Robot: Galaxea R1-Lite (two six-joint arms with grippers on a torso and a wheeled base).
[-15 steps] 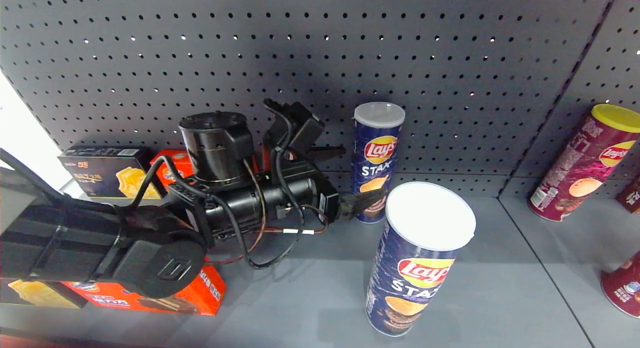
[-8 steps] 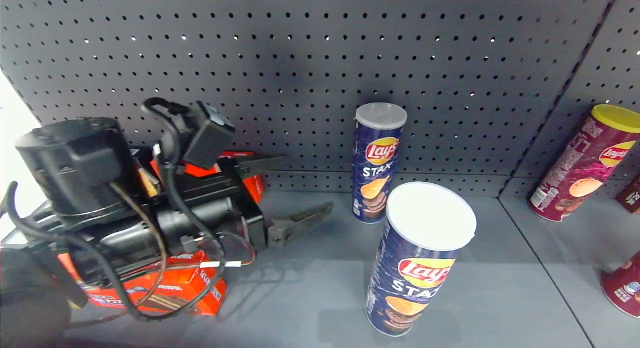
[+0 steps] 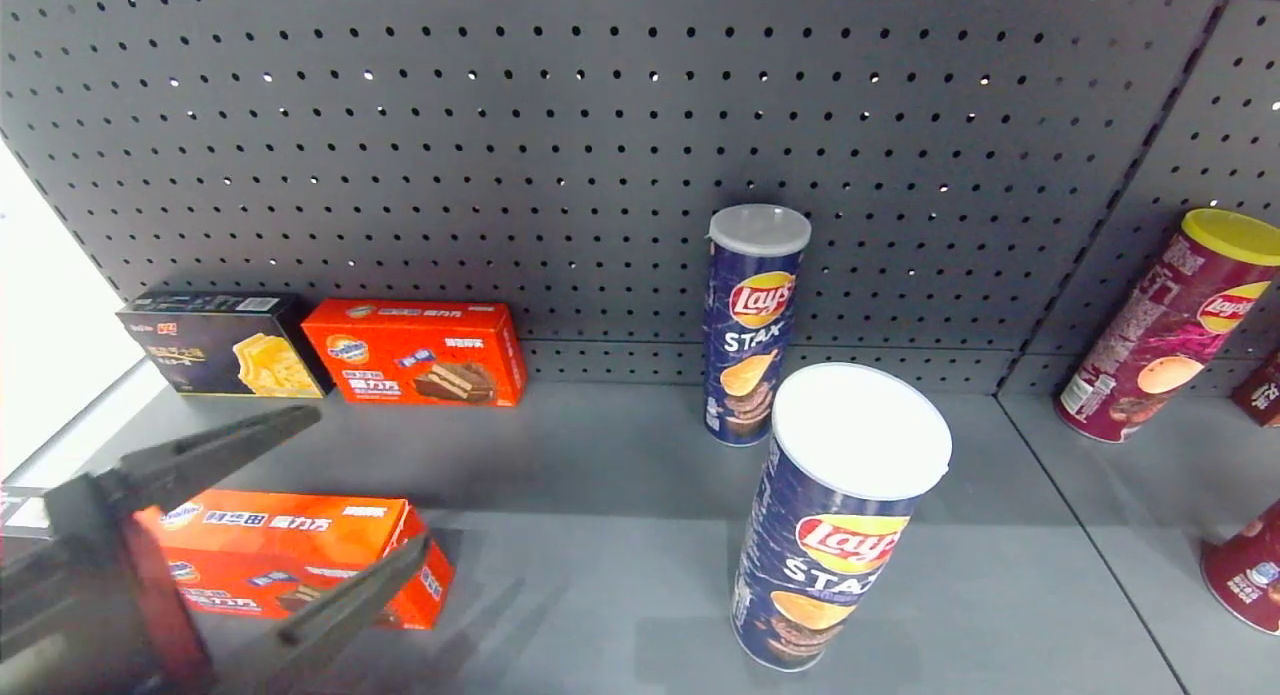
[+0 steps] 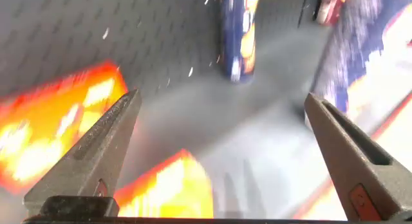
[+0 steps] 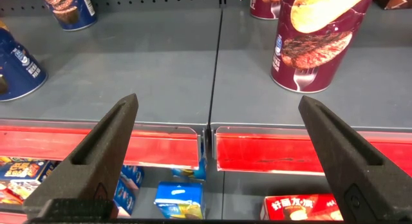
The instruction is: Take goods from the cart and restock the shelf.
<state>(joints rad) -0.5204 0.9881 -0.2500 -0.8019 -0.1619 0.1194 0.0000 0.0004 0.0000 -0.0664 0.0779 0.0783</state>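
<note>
Dark grey pegboard (image 3: pixel 500 125), dotted with holes; navy front can (image 3: pixel 835 565), white lid; navy rear can (image 3: pixel 750 335), grey lid; orange wafer box (image 3: pixel 415 352); maroon can (image 3: pixel 1165 325), yellow lid.

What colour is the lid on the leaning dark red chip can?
Yellow. The lid shows best in the head view.

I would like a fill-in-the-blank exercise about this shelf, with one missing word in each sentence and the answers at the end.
1. The left tool is ____ and holds nothing.
2. The front blue can has a ____ lid.
3. The back blue can stands ____ on the shelf.
4. The black box stands to the ____ of the rear orange box.

Answers: open; white; upright; left.
</note>
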